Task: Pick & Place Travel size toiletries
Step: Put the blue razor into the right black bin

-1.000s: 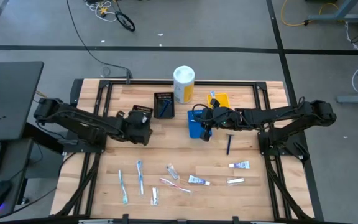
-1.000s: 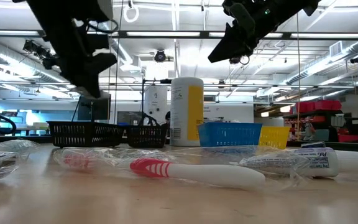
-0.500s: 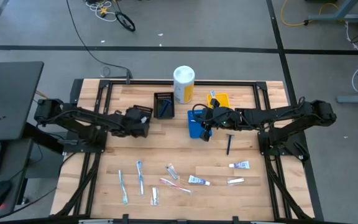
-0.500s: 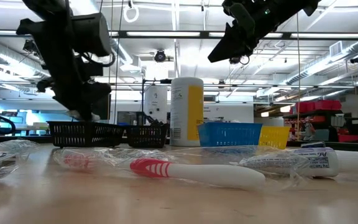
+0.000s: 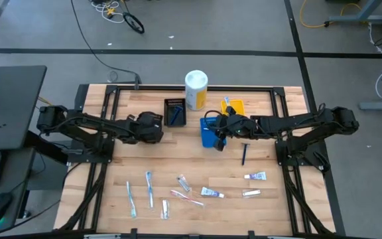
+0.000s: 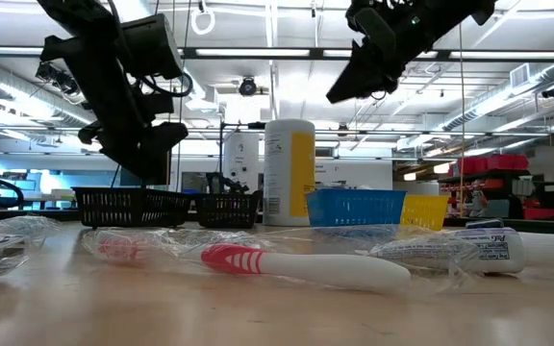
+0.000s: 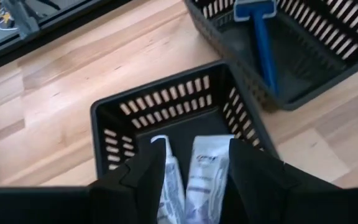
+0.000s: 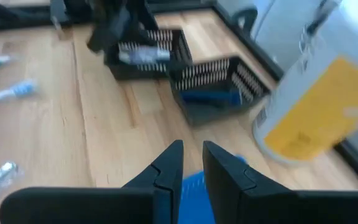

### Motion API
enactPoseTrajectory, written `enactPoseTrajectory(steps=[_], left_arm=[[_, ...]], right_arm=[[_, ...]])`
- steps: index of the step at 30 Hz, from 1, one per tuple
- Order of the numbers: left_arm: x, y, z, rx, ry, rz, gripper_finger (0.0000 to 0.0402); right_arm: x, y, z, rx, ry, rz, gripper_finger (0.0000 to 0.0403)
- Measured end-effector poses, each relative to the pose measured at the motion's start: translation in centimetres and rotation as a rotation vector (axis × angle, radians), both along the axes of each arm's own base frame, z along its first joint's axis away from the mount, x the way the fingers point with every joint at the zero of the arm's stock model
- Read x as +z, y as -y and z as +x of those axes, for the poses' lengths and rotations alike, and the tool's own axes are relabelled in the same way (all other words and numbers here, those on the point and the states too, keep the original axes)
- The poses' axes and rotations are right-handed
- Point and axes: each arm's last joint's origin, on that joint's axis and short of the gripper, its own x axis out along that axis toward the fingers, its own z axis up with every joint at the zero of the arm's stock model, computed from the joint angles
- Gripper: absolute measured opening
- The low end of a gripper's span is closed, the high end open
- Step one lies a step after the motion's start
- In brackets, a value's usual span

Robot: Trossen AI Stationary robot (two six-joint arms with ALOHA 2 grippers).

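Observation:
My left gripper (image 5: 152, 125) (image 7: 197, 155) hangs open over the left black tray (image 7: 114, 112), pointing down. Two white tubes (image 7: 207, 171) lie flat on that tray's floor, below and between the fingers, and the fingers do not touch them. My right gripper (image 5: 219, 133) (image 8: 192, 149) hovers above the blue tray (image 5: 208, 136), its fingers a narrow gap apart with nothing between them. More toiletries lie along the near side: light-blue toothbrushes (image 5: 150, 188), a pink toothbrush (image 5: 186, 198), white tubes (image 5: 211, 192) and a dark blue razor (image 5: 244, 154).
A second black tray (image 5: 174, 113) holds a blue razor (image 7: 263, 43). The white-and-yellow canister (image 5: 195, 89) stands at the far middle, with a yellow tray (image 5: 235, 106) to its right. Bare wood lies between the trays and the loose items.
My left gripper has moved toward the table's far edge, to above the left black tray, has tipped its fingers further down, and has opened.

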Motion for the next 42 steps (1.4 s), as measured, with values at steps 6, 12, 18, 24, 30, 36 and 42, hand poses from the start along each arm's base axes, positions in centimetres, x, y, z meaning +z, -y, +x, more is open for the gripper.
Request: enactPoseTrajectory(steps=[6,12,18,24,30,36,42], left_arm=[[0.1,0.0,0.2,-0.023,0.002,0.011,0.0179],[0.2,0.0,0.4,-0.047,-0.003,0.034,0.0174],[0.4,-0.1,0.8,-0.095,-0.008,0.067,0.0174],[0.8,-0.1,1.5,-0.179,-0.008,0.115,0.0174],[1.3,-0.1,2.2,-0.282,-0.03,0.182,0.0174],[2.0,-0.4,3.1,-0.373,0.006,0.236,0.0174],[2.4,-1.3,3.6,-0.442,0.069,0.209,0.0174]], right_arm=[[-1.7,0.1,-1.7,-0.177,-0.169,0.148,0.0071],[-3.0,0.1,-3.7,-0.528,-0.246,0.401,0.0071],[-3.9,-0.3,-5.6,-0.858,-0.301,0.602,0.0071],[-6.3,-2.1,-7.3,-1.054,-0.381,0.813,0.0071],[-9.6,-3.4,-9.2,-1.211,-0.399,0.897,0.0071],[-11.6,-3.6,-9.3,-1.167,-0.314,0.956,0.0071],[-11.6,-3.6,-9.4,-1.165,-0.314,0.957,0.0071]])
